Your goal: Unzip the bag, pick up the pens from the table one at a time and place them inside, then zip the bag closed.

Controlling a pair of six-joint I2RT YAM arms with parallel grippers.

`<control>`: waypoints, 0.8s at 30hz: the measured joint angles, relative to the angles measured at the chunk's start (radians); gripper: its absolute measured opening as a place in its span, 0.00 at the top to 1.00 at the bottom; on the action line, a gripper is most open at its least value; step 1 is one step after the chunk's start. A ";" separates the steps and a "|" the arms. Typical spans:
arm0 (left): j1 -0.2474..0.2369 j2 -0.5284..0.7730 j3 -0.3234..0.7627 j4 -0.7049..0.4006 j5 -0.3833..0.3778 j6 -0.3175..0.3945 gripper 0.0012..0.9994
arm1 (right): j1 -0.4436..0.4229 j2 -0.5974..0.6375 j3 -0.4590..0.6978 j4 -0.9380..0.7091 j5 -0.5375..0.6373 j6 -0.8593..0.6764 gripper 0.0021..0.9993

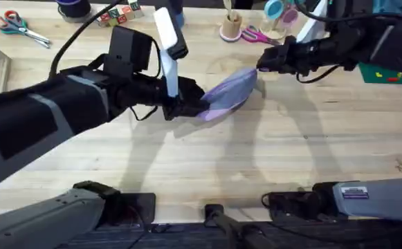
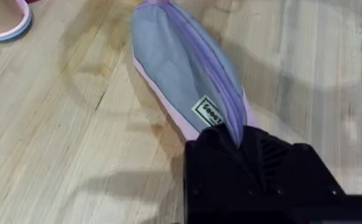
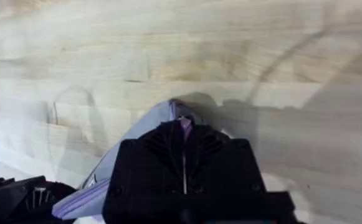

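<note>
Lavender bag [image 1: 230, 93] above tabletop [image 1: 256, 166], long axis running diagonally toward far right corner, left jaws [image 1: 187, 104] clamping near end, right jaws [image 1: 261, 67] clamping far end, both ends hidden

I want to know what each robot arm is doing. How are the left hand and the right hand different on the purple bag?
The left hand grips the near end of the soft lavender fabric pouch; the right hand pinches the far end. The left arm reaches from the lower left, the right arm from the upper right. Both hands are black and shut on the pouch, holding it over the light wooden table.
</note>
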 joint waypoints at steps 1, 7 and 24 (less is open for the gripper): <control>0.000 0.000 0.000 0.000 -0.002 0.000 0.96 | -0.003 -0.008 0.000 -0.010 0.002 -0.002 0.97; -0.001 0.000 0.000 -0.003 -0.002 0.000 0.96 | -0.012 -0.019 0.000 -0.098 0.048 -0.015 0.97; -0.010 0.000 0.000 -0.001 -0.003 0.000 0.96 | -0.011 0.074 0.007 -0.076 0.083 -0.002 0.97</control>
